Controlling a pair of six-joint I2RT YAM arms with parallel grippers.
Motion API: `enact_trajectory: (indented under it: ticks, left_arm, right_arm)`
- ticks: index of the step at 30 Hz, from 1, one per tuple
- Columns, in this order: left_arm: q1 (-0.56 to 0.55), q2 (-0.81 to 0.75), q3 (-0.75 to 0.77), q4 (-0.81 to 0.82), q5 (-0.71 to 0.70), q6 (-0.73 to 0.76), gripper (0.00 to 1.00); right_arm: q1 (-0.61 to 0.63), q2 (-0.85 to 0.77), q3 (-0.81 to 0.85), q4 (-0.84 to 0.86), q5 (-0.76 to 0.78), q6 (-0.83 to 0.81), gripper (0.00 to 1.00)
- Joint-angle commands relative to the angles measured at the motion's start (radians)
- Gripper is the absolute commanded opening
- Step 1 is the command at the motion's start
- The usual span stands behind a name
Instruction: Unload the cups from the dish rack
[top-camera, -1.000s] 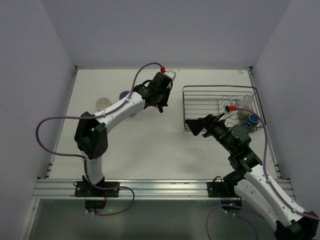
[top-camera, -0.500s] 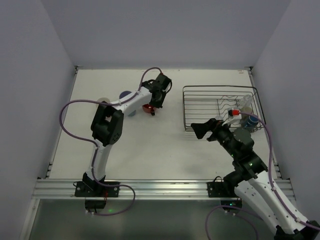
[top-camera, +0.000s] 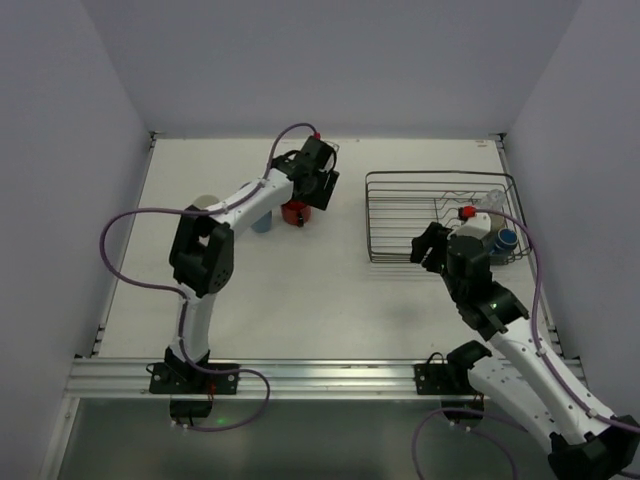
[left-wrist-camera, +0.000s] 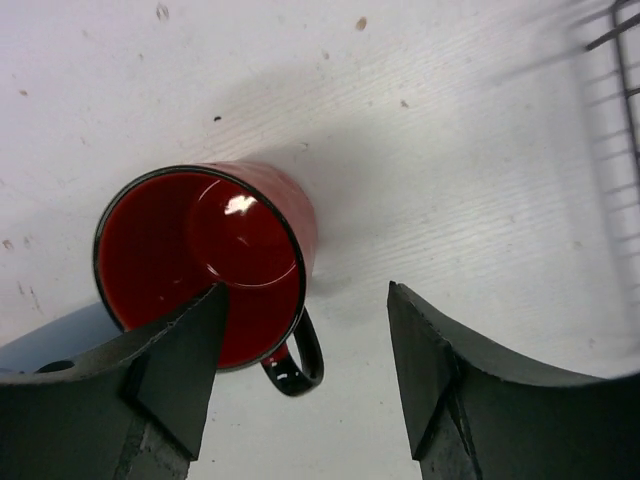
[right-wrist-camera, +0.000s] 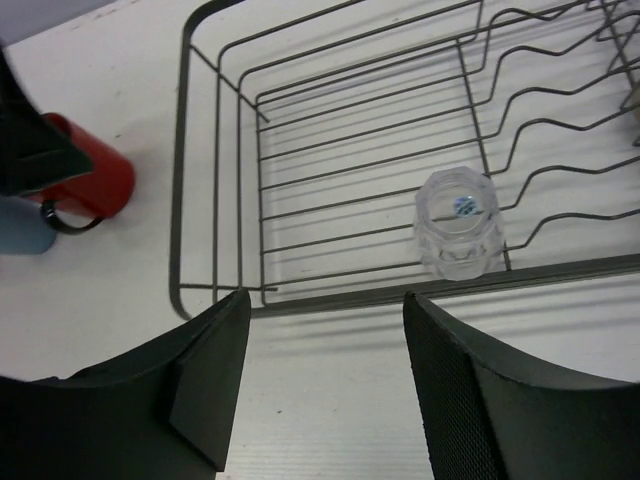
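Note:
The red mug (left-wrist-camera: 215, 250) with a black handle stands upright on the table left of the dish rack (top-camera: 400, 176). My left gripper (left-wrist-camera: 305, 350) hangs open just above it, one finger over its rim and the other off past the handle. In the top view the mug (top-camera: 293, 213) sits under that gripper (top-camera: 315, 190). A clear glass (right-wrist-camera: 458, 222) stands in the dish rack (right-wrist-camera: 181, 200) near its front rail. My right gripper (right-wrist-camera: 325, 340) is open and holds nothing, just in front of the rack. A blue cup (top-camera: 507, 240) shows at the rack's right end.
A light blue cup (top-camera: 262, 222) stands beside the red mug, and a pale cup (top-camera: 205, 205) sits further left. The rack's wire walls and raised tines lie ahead of my right gripper. Side walls bound the table.
My left gripper has opened and let go of the red mug, which now stands on the table. My right arm has swung toward the rack and its jaws have narrowed.

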Motion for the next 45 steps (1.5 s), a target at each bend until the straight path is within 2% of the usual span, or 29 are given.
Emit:
enact_trajectory:
  ticks: [1, 6, 9, 10, 13, 14, 16, 17, 22, 26, 31, 33, 36, 39, 45]
  left_arm:
    - [-0.005, -0.184, -0.031, 0.097, 0.064, -0.020, 0.70]
    - [-0.027, -0.430, -0.166, 0.255, 0.271, -0.066, 0.70]
    - [-0.062, -0.618, -0.311, 0.347, 0.380, -0.106, 0.70]
    - [-0.070, -0.725, -0.414, 0.379, 0.433, -0.114, 0.71]
    - [-0.080, -0.888, -0.612, 0.479, 0.501, -0.141, 0.74]
    - [-0.080, -0.992, -0.649, 0.491, 0.521, -0.135, 0.75]
    - [-0.080, -1.098, -0.762, 0.485, 0.513, -0.120, 0.75]
    - [-0.080, -1.202, -0.793, 0.462, 0.477, -0.105, 0.78]
    - [-0.080, -1.489, -1.005, 0.352, 0.324, -0.089, 0.81]
    - [-0.082, -1.599, -1.143, 0.342, 0.244, -0.103, 0.82]
    - [-0.079, -1.591, -1.137, 0.345, 0.254, -0.097, 0.82]
    - [-0.079, -1.581, -1.127, 0.341, 0.259, -0.085, 0.82]
    - [-0.077, -1.568, -1.128, 0.326, 0.259, -0.083, 0.82]
    - [-0.077, -1.576, -1.133, 0.322, 0.266, -0.083, 0.82]
    - [-0.077, -1.587, -1.139, 0.324, 0.269, -0.084, 0.82]
  right_arm:
    - [-0.026, 0.085, 0.080, -0.008, 0.126, -0.020, 0.62]
    - [-0.135, 0.240, 0.156, -0.009, 0.072, -0.051, 0.60]
    - [-0.204, 0.316, 0.181, -0.008, 0.043, -0.068, 0.64]
    - [-0.215, 0.352, 0.189, -0.009, 0.041, -0.082, 0.65]
    - [-0.244, 0.402, 0.209, -0.011, 0.008, -0.096, 0.70]
    - [-0.249, 0.436, 0.212, -0.009, 0.001, -0.096, 0.71]
    - [-0.255, 0.467, 0.222, -0.011, -0.005, -0.100, 0.72]
    - [-0.258, 0.496, 0.225, -0.011, -0.003, -0.099, 0.73]
    - [-0.260, 0.570, 0.253, -0.017, -0.008, -0.096, 0.72]
    - [-0.261, 0.626, 0.291, -0.026, -0.015, -0.096, 0.68]
    - [-0.263, 0.726, 0.357, -0.063, -0.029, -0.091, 0.65]
    - [-0.264, 0.749, 0.373, -0.098, -0.040, -0.083, 0.68]
    - [-0.263, 0.754, 0.344, -0.100, -0.017, -0.082, 0.77]
    - [-0.263, 0.746, 0.322, -0.100, -0.011, -0.089, 0.80]
    - [-0.263, 0.763, 0.333, -0.109, -0.023, -0.096, 0.68]
